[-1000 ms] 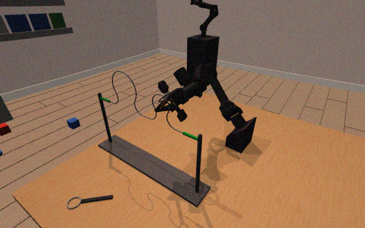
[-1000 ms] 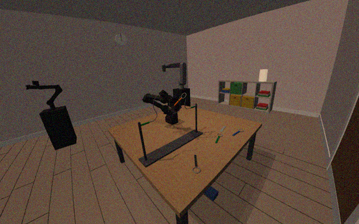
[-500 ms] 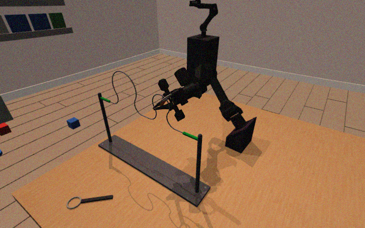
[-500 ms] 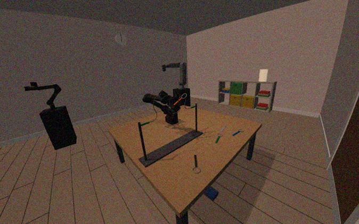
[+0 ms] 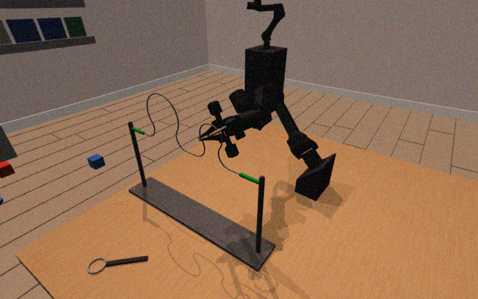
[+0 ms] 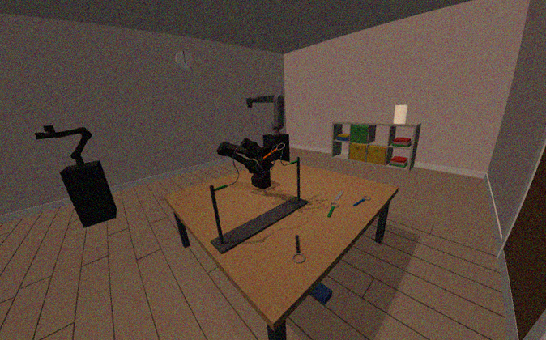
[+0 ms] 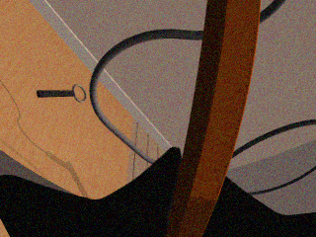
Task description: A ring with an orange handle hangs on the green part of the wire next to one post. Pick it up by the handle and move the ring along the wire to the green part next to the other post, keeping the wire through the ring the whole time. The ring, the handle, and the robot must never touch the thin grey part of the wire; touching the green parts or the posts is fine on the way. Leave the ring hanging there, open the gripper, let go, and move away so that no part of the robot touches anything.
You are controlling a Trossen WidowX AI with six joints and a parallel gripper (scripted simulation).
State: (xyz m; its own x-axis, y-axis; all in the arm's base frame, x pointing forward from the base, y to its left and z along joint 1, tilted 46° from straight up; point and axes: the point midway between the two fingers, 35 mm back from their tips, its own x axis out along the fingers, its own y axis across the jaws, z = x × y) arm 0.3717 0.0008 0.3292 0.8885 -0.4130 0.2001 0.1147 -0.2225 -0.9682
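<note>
Top view: a black robot arm reaches to a thin grey wire [image 5: 178, 123] strung between two dark posts [image 5: 138, 158] [image 5: 259, 215] [image 6: 216, 215] [image 6: 298, 179]. Its gripper [image 5: 200, 139] is closed around an orange handle [image 5: 213, 132] [image 6: 273, 151] [image 7: 219, 118], beside the wire's middle stretch. Each post carries a green section of wire [image 5: 138, 130] [image 5: 249, 177]. A loose ring with a dark handle [image 5: 126, 261] [image 6: 298, 246] [image 7: 54, 93] lies on the wooden table.

Exterior view: the orange handle slants upward to its pale ring [image 6: 280, 146], above the table [image 6: 342, 178]. Whether the wire runs through that ring is too small to tell.

Wrist view: the handle rises from between black fingers, large in front of the curving wire; contact between them cannot be judged.
</note>
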